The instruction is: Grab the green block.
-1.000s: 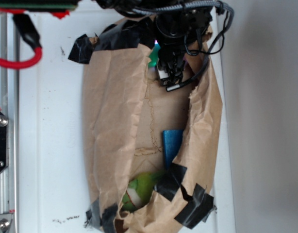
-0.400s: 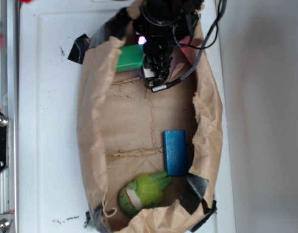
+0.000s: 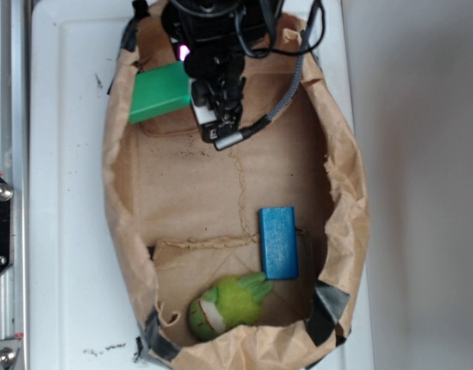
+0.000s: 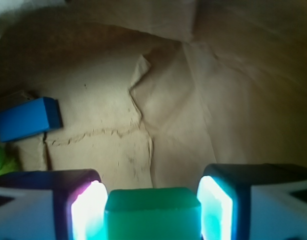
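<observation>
Black arm housing near top edge of bench, glossy, ribbed. Pincer black with white block at lower end and silver-grey cylindrical tip. Small magenta-pink light glows on left side of wrist. Black cables loop around housing; one grey braided cable curves down to pincer tip. Wrist view: fingers white-and-black, inner pads lit cyan and pink.
</observation>
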Motion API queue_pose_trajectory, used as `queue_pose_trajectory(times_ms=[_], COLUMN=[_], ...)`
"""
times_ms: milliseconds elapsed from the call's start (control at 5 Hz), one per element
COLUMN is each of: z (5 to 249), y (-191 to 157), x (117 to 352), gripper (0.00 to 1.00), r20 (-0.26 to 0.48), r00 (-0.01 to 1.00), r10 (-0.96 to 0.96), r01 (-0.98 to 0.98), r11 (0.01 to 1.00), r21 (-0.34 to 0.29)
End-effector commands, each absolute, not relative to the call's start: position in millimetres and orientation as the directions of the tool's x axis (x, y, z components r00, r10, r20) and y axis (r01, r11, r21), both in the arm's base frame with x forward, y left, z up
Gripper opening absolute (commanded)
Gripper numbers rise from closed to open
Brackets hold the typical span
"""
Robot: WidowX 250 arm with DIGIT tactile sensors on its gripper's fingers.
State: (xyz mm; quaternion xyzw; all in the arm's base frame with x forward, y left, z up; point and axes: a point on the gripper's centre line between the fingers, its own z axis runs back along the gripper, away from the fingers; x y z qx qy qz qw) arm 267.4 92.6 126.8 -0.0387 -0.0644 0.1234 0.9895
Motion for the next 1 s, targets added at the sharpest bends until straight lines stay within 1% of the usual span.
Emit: queue_pose_trajectory(times_ms=[0, 200, 400, 600, 800], z=[189, 195, 193, 192, 192], y=[57, 48, 34, 31, 32], x=[266, 270, 278, 284, 286], gripper=[0.00, 0.00, 0.00, 0.00, 0.00], r20=[0.242, 0.252, 0.267, 0.262, 0.273], r00=[0.947, 0.946, 0.949, 0.953, 0.950], r10=[0.210, 0.205, 0.168, 0.154, 0.150], r01=[-0.201, -0.195, -0.166, -0.150, -0.141], r11=[0.978, 0.979, 0.986, 0.988, 0.989], r21=[-0.060, -0.061, -0.031, -0.034, -0.054])
